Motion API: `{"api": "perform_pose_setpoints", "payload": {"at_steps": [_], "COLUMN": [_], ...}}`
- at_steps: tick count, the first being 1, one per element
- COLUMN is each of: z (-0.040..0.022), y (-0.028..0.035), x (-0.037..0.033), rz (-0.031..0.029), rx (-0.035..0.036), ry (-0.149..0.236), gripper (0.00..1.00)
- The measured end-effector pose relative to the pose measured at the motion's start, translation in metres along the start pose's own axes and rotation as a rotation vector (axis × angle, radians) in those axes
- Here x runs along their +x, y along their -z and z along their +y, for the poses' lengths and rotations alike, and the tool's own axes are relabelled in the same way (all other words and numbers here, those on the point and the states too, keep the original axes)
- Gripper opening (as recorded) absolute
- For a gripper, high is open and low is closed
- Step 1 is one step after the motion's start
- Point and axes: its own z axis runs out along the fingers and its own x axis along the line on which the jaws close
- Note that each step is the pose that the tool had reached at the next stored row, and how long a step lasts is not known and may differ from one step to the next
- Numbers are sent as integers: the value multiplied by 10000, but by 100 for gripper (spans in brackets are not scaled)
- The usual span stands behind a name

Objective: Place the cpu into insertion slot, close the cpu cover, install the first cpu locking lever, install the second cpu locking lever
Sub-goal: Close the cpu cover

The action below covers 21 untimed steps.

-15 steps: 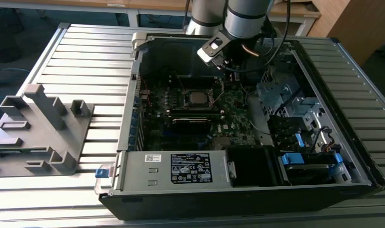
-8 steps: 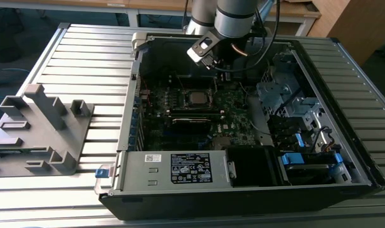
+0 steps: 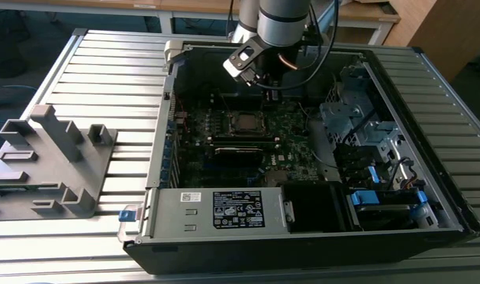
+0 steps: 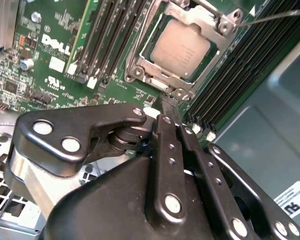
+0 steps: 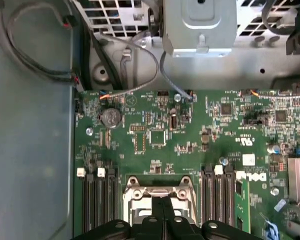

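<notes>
At the exterior view's left, a grey moulded fixture (image 3: 50,165) lies on the slatted metal table (image 3: 105,65), well apart from the work. Just beside it, toward the right, stands an open computer case (image 3: 303,254) with a grey, white-labelled power supply (image 3: 184,216) along its near wall. Past that lies the dark green motherboard (image 3: 291,148). The cpu (image 3: 244,122) sits near the middle of the board, and the arm (image 3: 283,18) reaches down into the case just beyond it. In the second wrist view the cpu (image 4: 182,50) lies flat in the insertion slot (image 4: 155,82), its dull metal top facing up. The cpu cover (image 4: 202,17) is down around it, so the chip shows through the frame's window. A thin silvery lever rod (image 4: 275,17) stands off from one corner of the cover. Long black memory slots (image 4: 107,40) run alongside the socket. The gripper (image 4: 167,107) hangs close to one edge of the socket. Its two black fingers are pressed together along their length with nothing between them. Whether the tips touch the socket frame cannot be told. In the first wrist view the same closed fingertips (image 5: 162,210) lie over the socket's edge. At the exterior view's right, a silvery drive cage (image 3: 358,118) and blue plastic tabs (image 3: 382,198) fill that side of the case.
</notes>
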Motion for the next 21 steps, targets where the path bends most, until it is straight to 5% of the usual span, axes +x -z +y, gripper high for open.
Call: {"api": "perform_pose_setpoints", "payload": {"at_steps": [10, 13, 21], "z": [-16, -16, -16], "y": [1, -1, -1], "x": [0, -1, -1], "rz": [1, -3, -3], "rx": [6, 105, 152], "ry": [0, -2, -3], "gripper": [10, 10, 10]}}
